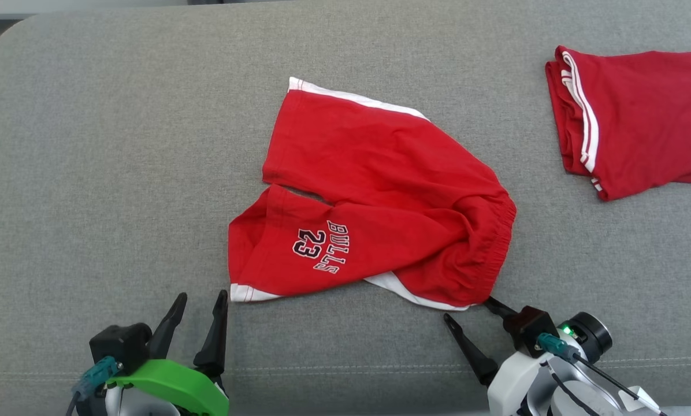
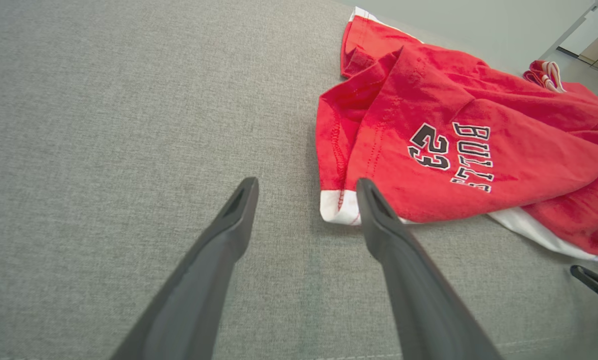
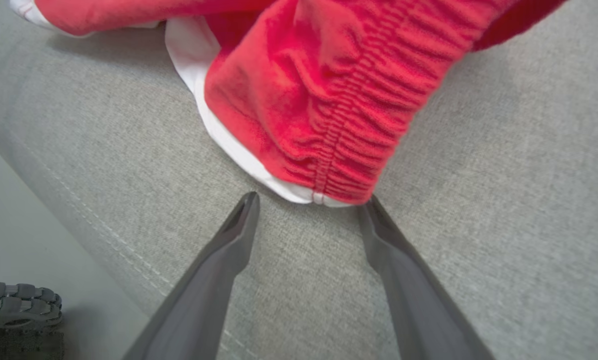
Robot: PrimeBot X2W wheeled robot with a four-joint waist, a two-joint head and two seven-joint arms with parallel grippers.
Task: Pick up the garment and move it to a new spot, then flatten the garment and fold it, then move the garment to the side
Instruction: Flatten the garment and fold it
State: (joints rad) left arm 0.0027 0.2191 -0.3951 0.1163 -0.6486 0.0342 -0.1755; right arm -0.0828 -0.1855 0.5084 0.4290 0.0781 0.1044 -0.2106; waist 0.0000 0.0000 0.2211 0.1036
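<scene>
The garment (image 1: 374, 196) is a pair of red shorts with white trim and "BULLS 23" print, lying spread but rumpled on the grey cushion. My left gripper (image 1: 202, 296) stands open just left of the near leg's white hem (image 2: 336, 206). My right gripper (image 1: 467, 307) is open at the near corner of the elastic waistband (image 3: 339, 150), one fingertip (image 3: 371, 202) touching the fabric edge. Nothing lies between the left pair of fingers.
A second red garment with white stripes (image 1: 628, 121) lies folded at the far right of the cushion (image 1: 120, 173). The cushion's front seam and edge (image 3: 79, 200) run close below my grippers, and a tyre (image 3: 19, 305) shows below it.
</scene>
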